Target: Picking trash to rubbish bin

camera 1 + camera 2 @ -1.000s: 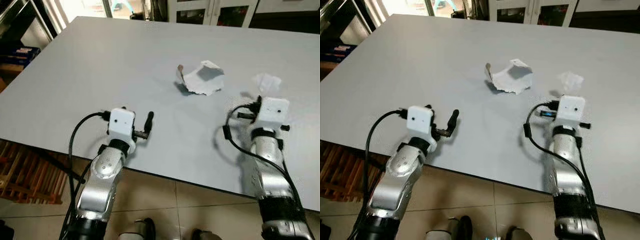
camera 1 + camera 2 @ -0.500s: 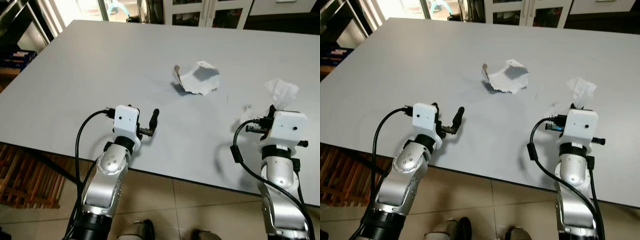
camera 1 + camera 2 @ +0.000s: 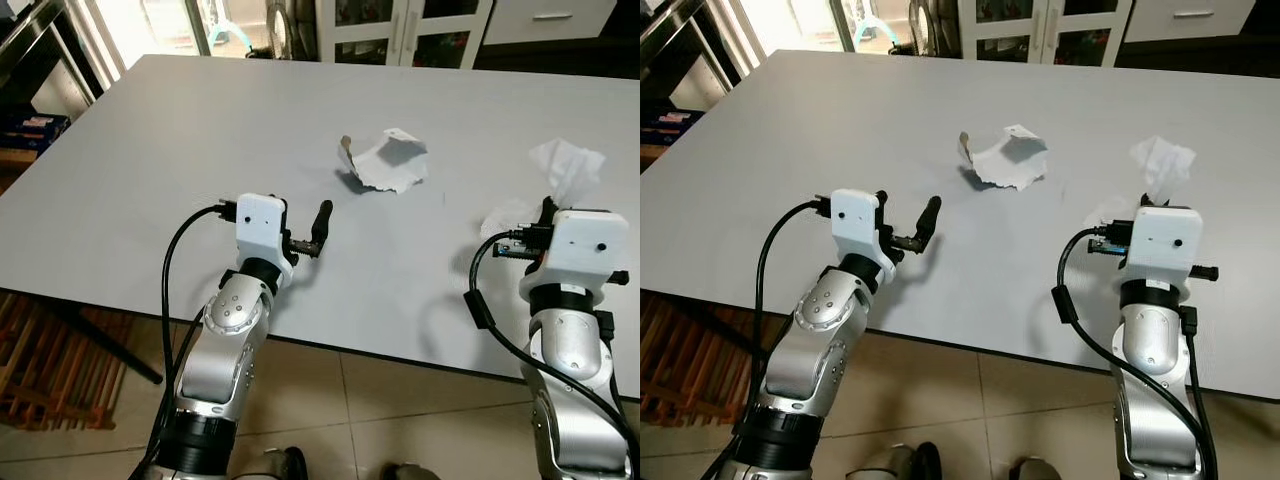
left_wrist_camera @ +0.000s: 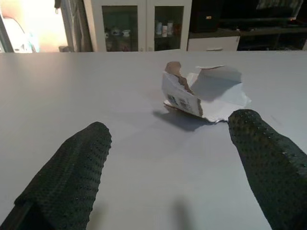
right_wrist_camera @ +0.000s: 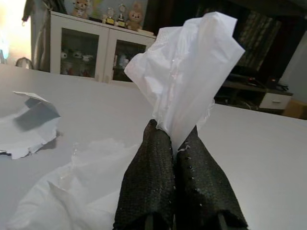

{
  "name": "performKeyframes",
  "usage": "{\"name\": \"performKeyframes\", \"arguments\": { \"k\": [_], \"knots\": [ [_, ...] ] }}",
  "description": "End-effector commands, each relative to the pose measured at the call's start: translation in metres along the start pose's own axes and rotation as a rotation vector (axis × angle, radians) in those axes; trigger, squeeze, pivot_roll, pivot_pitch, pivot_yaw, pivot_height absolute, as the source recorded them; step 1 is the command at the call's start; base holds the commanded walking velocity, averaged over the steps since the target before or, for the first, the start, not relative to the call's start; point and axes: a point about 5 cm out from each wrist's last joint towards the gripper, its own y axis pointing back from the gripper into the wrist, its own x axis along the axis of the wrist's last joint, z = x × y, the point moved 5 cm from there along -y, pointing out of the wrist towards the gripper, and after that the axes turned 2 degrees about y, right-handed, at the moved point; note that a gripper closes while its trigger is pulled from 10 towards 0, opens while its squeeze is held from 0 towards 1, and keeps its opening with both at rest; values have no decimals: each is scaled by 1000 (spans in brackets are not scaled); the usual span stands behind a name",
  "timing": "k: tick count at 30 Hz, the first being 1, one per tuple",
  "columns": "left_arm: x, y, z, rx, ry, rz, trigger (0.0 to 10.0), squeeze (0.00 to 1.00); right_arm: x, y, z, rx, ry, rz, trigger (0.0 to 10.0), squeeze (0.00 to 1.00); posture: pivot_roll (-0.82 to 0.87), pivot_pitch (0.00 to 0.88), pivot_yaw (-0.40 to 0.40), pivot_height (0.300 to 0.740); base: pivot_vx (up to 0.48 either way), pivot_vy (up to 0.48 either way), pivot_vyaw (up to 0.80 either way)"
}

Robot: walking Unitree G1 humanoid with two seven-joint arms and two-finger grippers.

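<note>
In the left eye view, a wide pale grey table (image 3: 180, 130) is seen from above, with two silver arms reaching over its near edge. The left gripper (image 3: 322, 220) is held low over the tabletop, one black finger visible beside its white wrist housing. A torn piece of white paper packaging with a curled brown edge (image 3: 385, 165) lies on the table beyond it, well apart from the fingers. On the right, a crumpled white tissue (image 3: 566, 170) rises above the right arm's white wrist housing, and more thin white material lies on the table just beside that housing. Glass-fronted white cabinets (image 3: 400, 30) stand behind the table.

In the right eye view, the same layout is shown: the torn packaging (image 3: 1005, 160) near the table's middle and the tissue (image 3: 1160, 168) at the right arm's tip.

In the left wrist view, the two black dimpled fingers (image 4: 72, 177) are spread wide apart with nothing between them. The torn packaging (image 4: 204, 96) lies curled on the table ahead, nearer one finger and not touched.

In the right wrist view, the right gripper (image 5: 175, 143) is pressed closed on the tissue (image 5: 187, 76), which stands up from between the fingertips. A loose sheet of thin white material (image 5: 76, 191) lies below on the table.
</note>
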Motion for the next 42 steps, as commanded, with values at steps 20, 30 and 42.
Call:
{"name": "performKeyframes", "arguments": {
  "k": [20,30,42],
  "knots": [
    [23,-4,1,-30,28,21,10000,0,7,-1,-3,2,-12,-35,10000,0,-79,96,64,740,0,0,-712],
    [21,-5,5,-54,29,5,10000,0,6,-1,-6,4,-22,-46,10000,0,-81,93,66,740,0,0,-739],
    [23,-7,7,-63,26,4,10000,0,4,-1,-7,5,-20,-52,10000,0,-78,96,69,740,0,0,-739]
  ]
}}
